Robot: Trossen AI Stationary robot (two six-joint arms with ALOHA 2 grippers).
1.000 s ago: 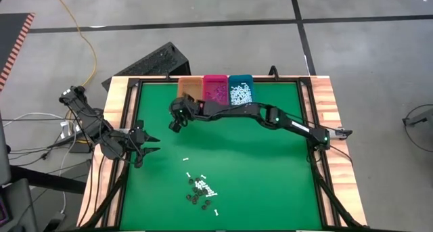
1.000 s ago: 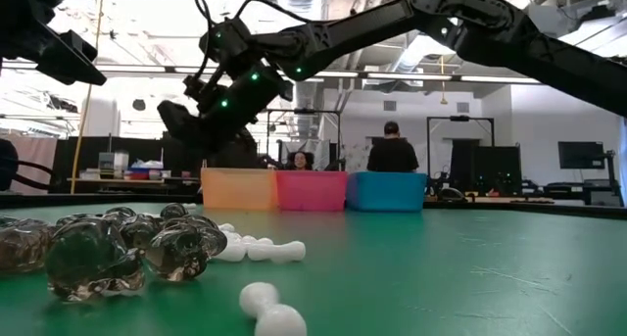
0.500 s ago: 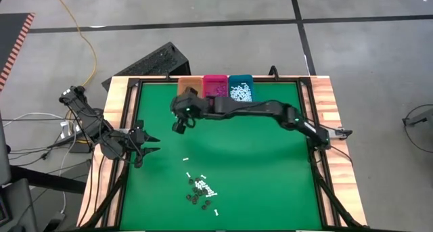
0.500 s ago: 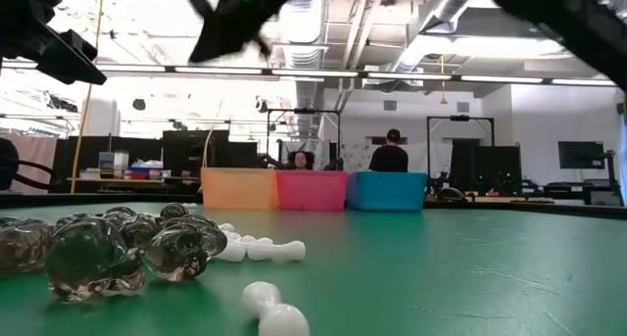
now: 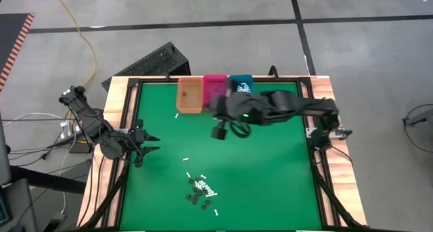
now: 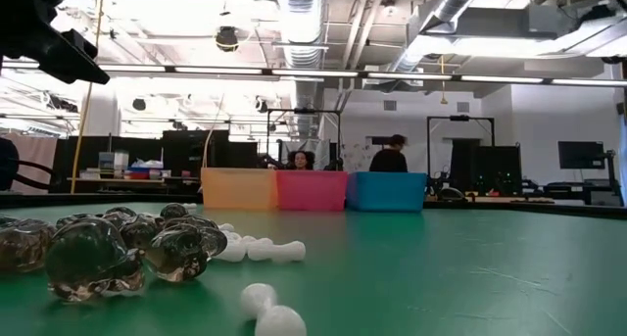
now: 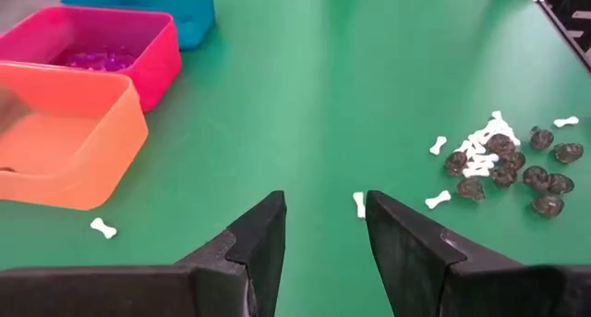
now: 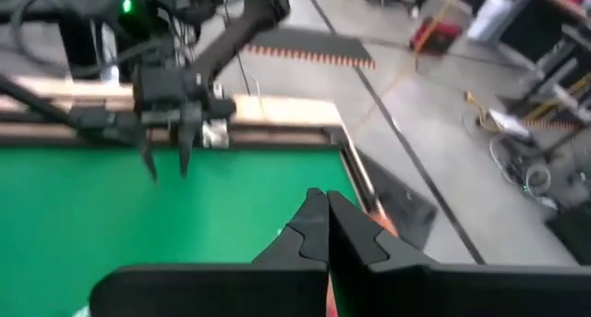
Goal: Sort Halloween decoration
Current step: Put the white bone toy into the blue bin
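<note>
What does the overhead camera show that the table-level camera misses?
Only the high view shows both arms: the left end effector open at the table's left edge, the right end effector shut near the bins. Only the low view shows people in the room behind. Both show the orange bin, pink bin, teal bin and the pile of decorations.

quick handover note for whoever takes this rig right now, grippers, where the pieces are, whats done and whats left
Left gripper: open, empty, parked over the mat's left side.
Right gripper: shut, nothing visible in it, raised near the bins at the far edge.
Bins: orange bin holds very little, pink bin has purple bits, teal bin mostly hidden under the right arm.
Left to sort: pile of white bones and dark pieces near the front, plus a stray bone beside the orange bin and a few loose ones around the pile.
</note>
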